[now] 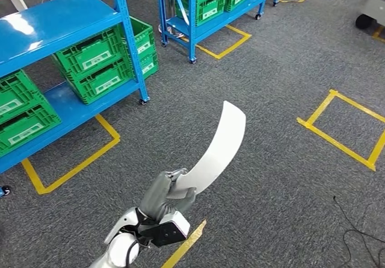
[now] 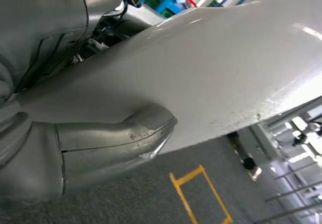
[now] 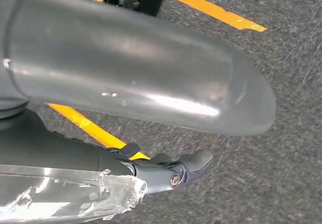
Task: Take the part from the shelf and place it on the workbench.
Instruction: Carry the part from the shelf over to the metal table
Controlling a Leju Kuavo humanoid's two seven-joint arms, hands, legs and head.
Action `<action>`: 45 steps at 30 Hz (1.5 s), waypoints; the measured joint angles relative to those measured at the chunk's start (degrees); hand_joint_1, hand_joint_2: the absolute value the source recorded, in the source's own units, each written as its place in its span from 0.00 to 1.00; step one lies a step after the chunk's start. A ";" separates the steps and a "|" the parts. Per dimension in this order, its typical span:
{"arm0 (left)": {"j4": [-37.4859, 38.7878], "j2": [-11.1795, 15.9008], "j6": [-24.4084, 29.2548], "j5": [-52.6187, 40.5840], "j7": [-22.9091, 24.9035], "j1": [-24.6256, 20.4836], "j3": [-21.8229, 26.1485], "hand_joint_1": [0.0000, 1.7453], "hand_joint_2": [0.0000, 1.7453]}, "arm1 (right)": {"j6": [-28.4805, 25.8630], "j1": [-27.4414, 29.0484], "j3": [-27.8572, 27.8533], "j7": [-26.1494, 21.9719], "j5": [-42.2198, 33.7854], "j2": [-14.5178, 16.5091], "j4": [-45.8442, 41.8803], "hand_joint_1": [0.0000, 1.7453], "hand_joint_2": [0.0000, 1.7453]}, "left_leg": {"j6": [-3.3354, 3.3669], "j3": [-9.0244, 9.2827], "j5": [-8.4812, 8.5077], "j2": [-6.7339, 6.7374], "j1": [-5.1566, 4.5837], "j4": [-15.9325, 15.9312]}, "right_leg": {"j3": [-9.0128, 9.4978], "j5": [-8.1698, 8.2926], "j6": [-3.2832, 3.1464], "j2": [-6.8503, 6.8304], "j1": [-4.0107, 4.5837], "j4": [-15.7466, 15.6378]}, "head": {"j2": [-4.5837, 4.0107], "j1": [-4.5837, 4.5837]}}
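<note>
Left hand (image 1: 169, 197) clamped the long curved white panel part (image 1: 218, 147) at one end; right hand's (image 3: 159, 108) state unclear. Carrying called for a level wrist against swing.

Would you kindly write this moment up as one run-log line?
left hand: holds white curved part by one end | part: raised over grey carpet | right hand: empty, above carpet | blue shelf: behind-left
</note>
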 joint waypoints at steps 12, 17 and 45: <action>-0.92 0.08 3.71 -1.88 -0.45 0.97 1.47 1.00 1.00 | -0.31 -0.87 -0.93 -0.80 1.05 -0.40 0.33 0.00 0.00 | -1.26 -0.02 -0.44 6.73 -0.61 0.46 | 4.45 -0.20 0.53 -7.87 -0.64 -3.02 | 0.00 0.21; -0.99 0.03 4.33 -2.16 -0.51 1.01 1.52 1.00 1.00 | -0.34 -0.85 -1.10 -0.81 1.12 -0.40 0.36 0.00 0.00 | -1.53 0.04 -0.42 7.09 -0.57 0.41 | 4.28 -0.17 0.10 -7.40 -0.58 -2.96 | 0.00 0.23; -2.32 -0.59 2.68 6.18 -1.46 2.84 4.40 1.00 1.00 | 0.20 -1.00 -3.69 -0.92 4.24 0.19 0.56 0.00 0.00 | -2.43 0.13 -1.71 6.23 -0.60 1.12 | 3.66 0.26 -1.36 -5.94 -0.65 -3.04 | 0.00 -0.22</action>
